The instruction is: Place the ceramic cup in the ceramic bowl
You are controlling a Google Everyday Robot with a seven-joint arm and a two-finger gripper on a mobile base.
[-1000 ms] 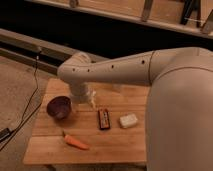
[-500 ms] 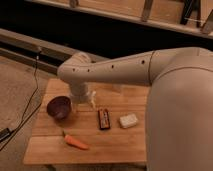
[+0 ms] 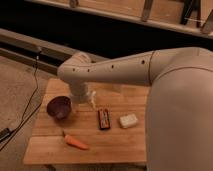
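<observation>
The dark purple-maroon ceramic bowl (image 3: 59, 107) sits on the left part of the wooden table (image 3: 115, 150). My arm reaches in from the right and bends down just right of the bowl. The gripper (image 3: 83, 99) hangs below the wrist, close to the bowl's right rim and well above the table. Pale shapes show around the gripper, and I cannot tell the ceramic cup apart from them. The cup is hidden or masked by the arm.
An orange carrot (image 3: 75, 142) lies at the front left. A dark snack bar (image 3: 103, 119) and a small white block (image 3: 128, 120) lie at mid table. A black cable (image 3: 29, 102) runs over the floor at the left. A dark rail crosses behind the table.
</observation>
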